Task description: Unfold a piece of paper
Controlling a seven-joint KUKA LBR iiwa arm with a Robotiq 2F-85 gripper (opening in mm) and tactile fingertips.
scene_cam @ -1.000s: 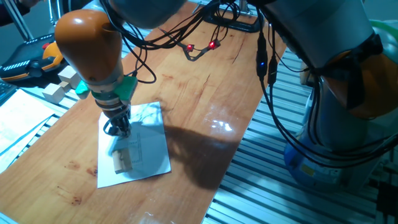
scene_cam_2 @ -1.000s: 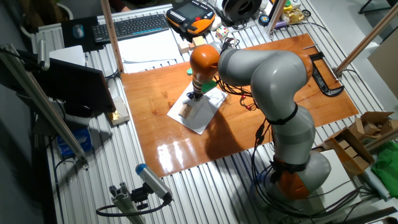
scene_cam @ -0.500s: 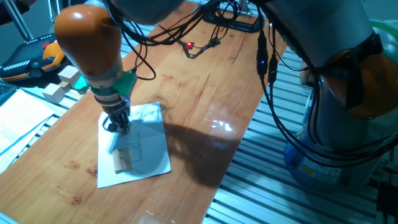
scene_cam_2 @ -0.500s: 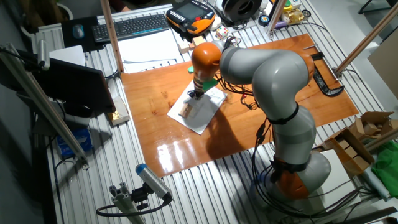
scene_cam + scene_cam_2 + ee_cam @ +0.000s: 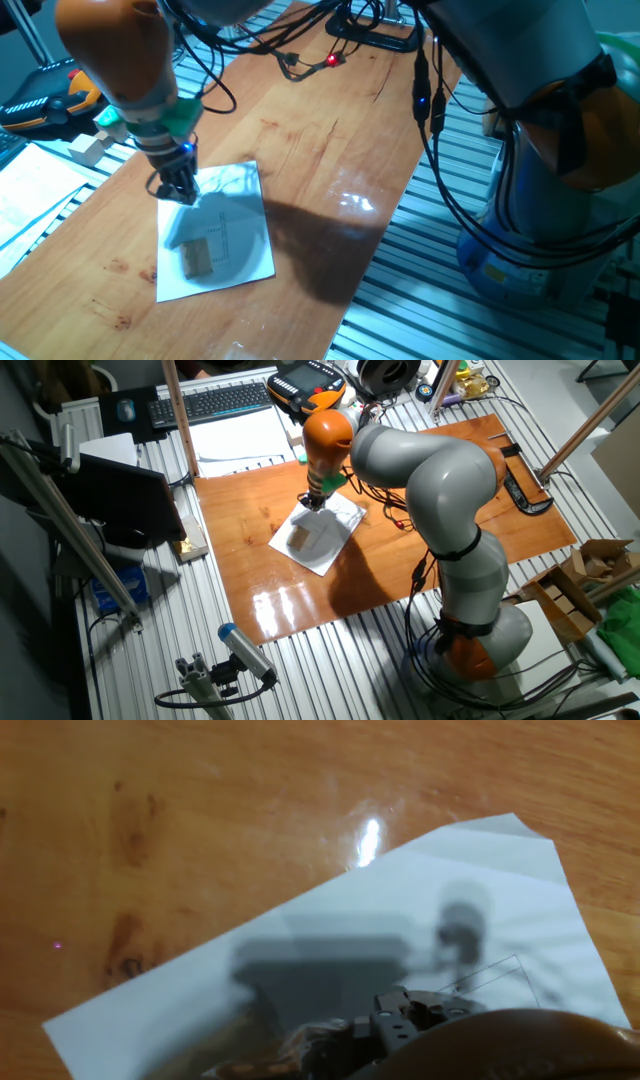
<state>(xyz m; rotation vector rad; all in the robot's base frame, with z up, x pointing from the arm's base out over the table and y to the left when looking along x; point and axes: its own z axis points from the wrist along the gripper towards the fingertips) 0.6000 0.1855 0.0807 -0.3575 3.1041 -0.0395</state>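
Observation:
The piece of paper (image 5: 228, 235) lies flat and open on the wooden table (image 5: 330, 140), with faint grey print facing up and a small tan wooden block lying on it. It also shows in the other fixed view (image 5: 325, 535) and in the hand view (image 5: 350, 930). My gripper (image 5: 178, 194) hangs just above the paper's far left corner, fingers slightly apart, with nothing between them. In the other fixed view the gripper (image 5: 312, 503) is at the paper's far edge. In the hand view only the fingertip parts (image 5: 395, 1020) show at the bottom.
An orange teach pendant (image 5: 50, 95), pale wooden blocks (image 5: 90, 148) and printed sheets (image 5: 30, 190) lie left of the table. Cables with red lights (image 5: 330, 60) cross the far end. A keyboard (image 5: 215, 402) and a black clamp (image 5: 522, 480) stand around the table.
My gripper has risen and shifted only slightly, staying near the paper's far left corner. The paper stays flat on the table.

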